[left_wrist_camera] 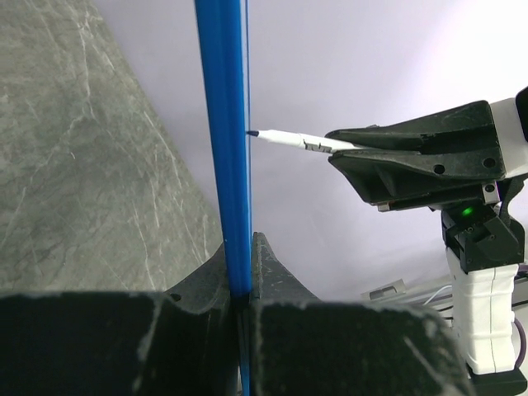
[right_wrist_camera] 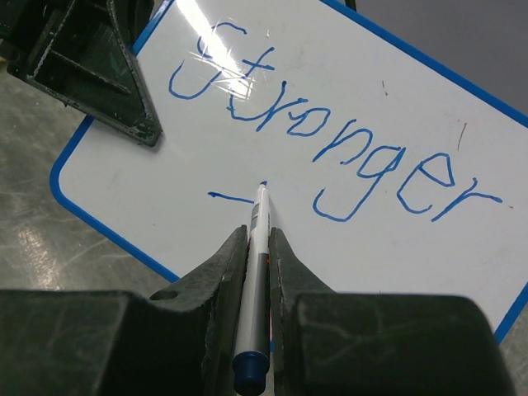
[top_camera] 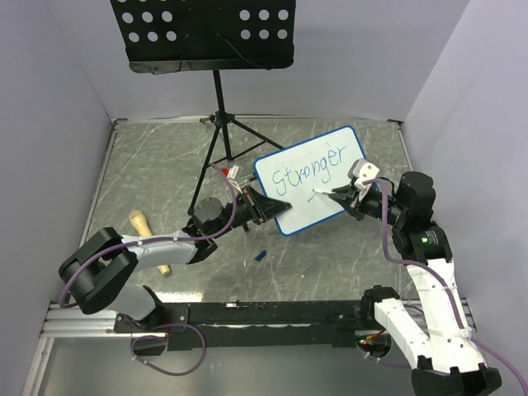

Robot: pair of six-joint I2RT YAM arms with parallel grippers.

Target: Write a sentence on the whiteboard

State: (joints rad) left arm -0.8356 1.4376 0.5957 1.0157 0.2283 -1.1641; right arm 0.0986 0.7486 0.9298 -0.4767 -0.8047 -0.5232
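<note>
Logged right gripper (right_wrist_camera: 258, 234) clamped tight on marker (right_wrist_camera: 261, 206), tip straight ahead of it, seemingly touching whiteboard (right_wrist_camera: 355, 66) at a short dash (right_wrist_camera: 221, 196) beneath the word (right_wrist_camera: 322, 136), "Stronger". Logged left gripper (left_wrist_camera: 244, 247) pinched closed on board's blue edge. Expect second line to run rightward from tip, parallel to that word.

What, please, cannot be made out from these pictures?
- Left wrist: the board is edge-on, so its writing is hidden.
- Right wrist: the board's right end is cut off by the picture's edge; the left gripper covers part of its rim.
- Top: a blue thing on the table is too small to name.
</note>
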